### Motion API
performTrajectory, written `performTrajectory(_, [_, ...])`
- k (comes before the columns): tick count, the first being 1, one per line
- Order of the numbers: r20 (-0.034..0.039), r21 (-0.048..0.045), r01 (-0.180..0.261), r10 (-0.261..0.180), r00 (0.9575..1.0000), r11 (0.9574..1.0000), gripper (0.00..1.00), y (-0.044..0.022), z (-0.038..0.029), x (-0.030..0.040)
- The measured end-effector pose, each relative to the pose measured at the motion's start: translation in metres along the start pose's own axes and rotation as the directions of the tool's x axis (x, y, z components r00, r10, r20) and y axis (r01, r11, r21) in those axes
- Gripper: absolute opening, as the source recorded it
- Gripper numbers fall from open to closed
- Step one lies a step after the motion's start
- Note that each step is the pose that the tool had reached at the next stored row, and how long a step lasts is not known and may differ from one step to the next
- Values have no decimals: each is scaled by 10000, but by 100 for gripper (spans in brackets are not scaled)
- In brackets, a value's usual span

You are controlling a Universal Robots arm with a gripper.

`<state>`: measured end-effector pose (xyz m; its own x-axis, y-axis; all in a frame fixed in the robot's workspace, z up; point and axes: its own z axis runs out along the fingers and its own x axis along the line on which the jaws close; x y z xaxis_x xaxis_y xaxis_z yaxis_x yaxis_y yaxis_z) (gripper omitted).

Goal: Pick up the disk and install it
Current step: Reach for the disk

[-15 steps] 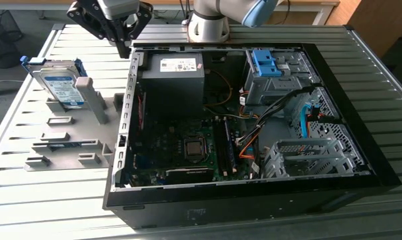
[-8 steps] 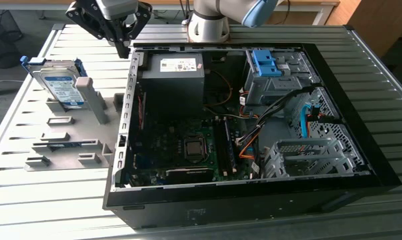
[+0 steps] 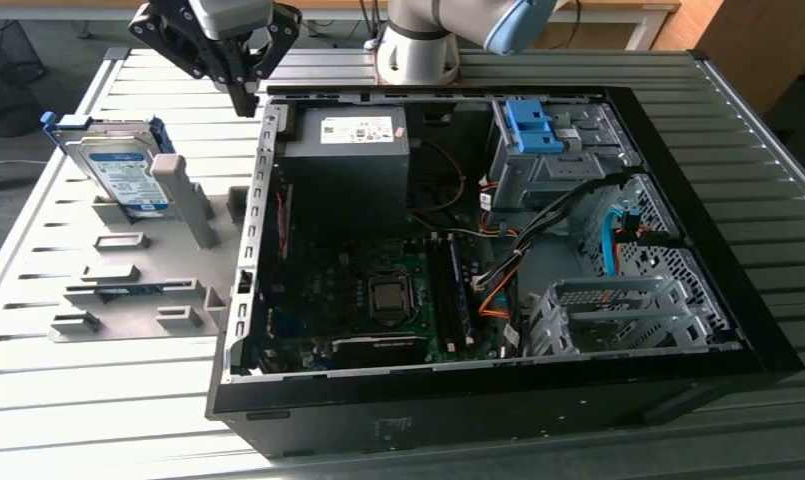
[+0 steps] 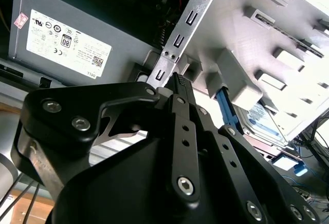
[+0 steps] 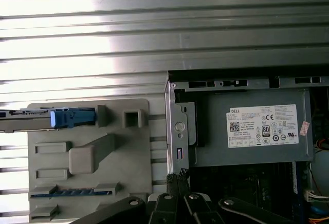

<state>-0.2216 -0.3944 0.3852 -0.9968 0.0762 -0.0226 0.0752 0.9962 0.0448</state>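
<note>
Alignment matters most, I judge: the black gripper (image 3: 246, 98), closed together on nothing, hangs by the open black computer case (image 3: 722, 262), apart from the silver, blue-framed disk (image 3: 119, 168) standing on edge in the grey plastic holder (image 3: 142, 310), so it should open and square up.

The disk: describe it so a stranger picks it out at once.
Find the open computer case; at the exterior view's left of it lies a grey holder plate. The disk stands on edge at one end of that plate, the only silver slab with a white-and-blue label and blue frame among plain grey blocks.
</note>
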Motion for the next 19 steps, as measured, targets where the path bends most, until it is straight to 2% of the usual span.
performTrajectory(19, [0, 0, 0, 0, 10000, 10000, 11, 0, 0, 46])
